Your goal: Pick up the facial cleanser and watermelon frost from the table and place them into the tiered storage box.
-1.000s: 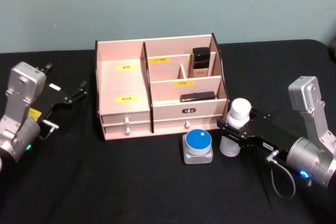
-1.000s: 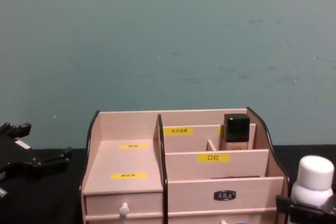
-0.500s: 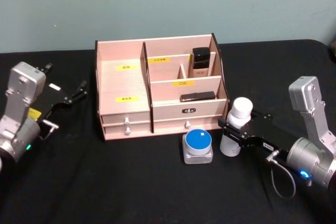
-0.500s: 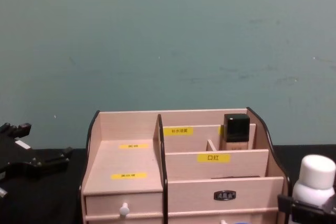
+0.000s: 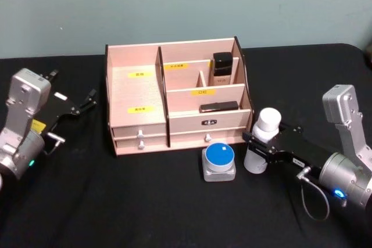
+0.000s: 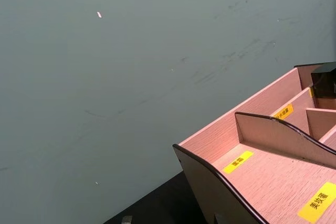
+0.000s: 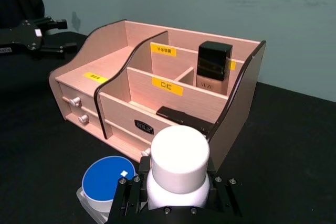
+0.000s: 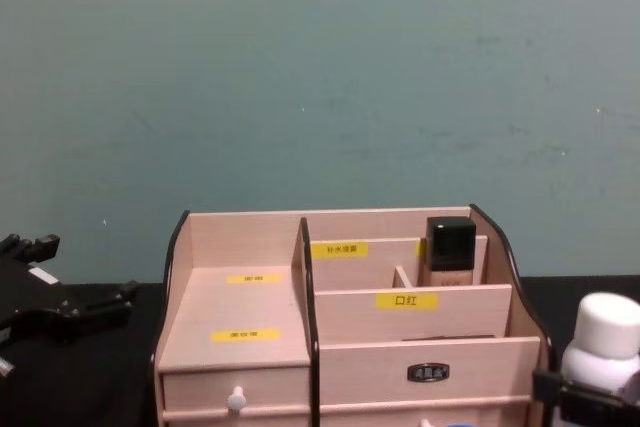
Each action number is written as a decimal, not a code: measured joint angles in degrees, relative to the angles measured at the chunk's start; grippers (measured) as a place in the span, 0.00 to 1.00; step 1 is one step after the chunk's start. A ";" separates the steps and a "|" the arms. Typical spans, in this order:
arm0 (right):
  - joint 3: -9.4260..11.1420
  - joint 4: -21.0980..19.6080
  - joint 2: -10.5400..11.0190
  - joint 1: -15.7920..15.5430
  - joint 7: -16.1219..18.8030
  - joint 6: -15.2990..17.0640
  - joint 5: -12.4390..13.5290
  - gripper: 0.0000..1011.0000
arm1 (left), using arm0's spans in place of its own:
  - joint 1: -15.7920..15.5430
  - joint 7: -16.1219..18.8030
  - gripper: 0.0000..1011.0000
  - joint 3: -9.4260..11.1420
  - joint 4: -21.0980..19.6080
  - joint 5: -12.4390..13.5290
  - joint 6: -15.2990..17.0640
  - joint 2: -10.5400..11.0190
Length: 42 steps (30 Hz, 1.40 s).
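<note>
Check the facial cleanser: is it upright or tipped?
Upright. The facial cleanser has its white cap on top and body vertical, clamped in the right gripper, just right of the tiered storage box. The left gripper is parked.

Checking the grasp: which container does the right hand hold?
The facial cleanser, white-capped, gripped by the right hand; the blue-lidded jar and black-capped bottle stand free.

Black worktop (image 5: 145, 201) lies bare along its front edge; the light wooden tiered organiser (image 5: 136, 94) blocks the middle.

White facial cleanser (image 5: 268, 121); blue-lidded watermelon frost (image 5: 220, 155); pale wood tiered storage box (image 5: 133, 92), yellow labels (image 5: 140, 109).
</note>
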 joint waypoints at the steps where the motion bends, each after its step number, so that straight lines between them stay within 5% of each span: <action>1: 0.09 -0.16 0.08 -0.07 0.10 -0.07 0.08 0.59 | 0.00 0.00 1.00 0.00 0.00 0.00 0.00 0.00; 23: 1.85 -9.67 2.61 0.16 0.98 0.62 0.54 0.59 | 0.00 0.00 1.00 0.00 0.00 0.00 0.00 0.00; 42: -5.04 -4.34 -1.33 10.89 3.11 2.29 1.17 0.59 | 0.00 0.00 1.00 0.00 0.00 0.00 0.00 0.00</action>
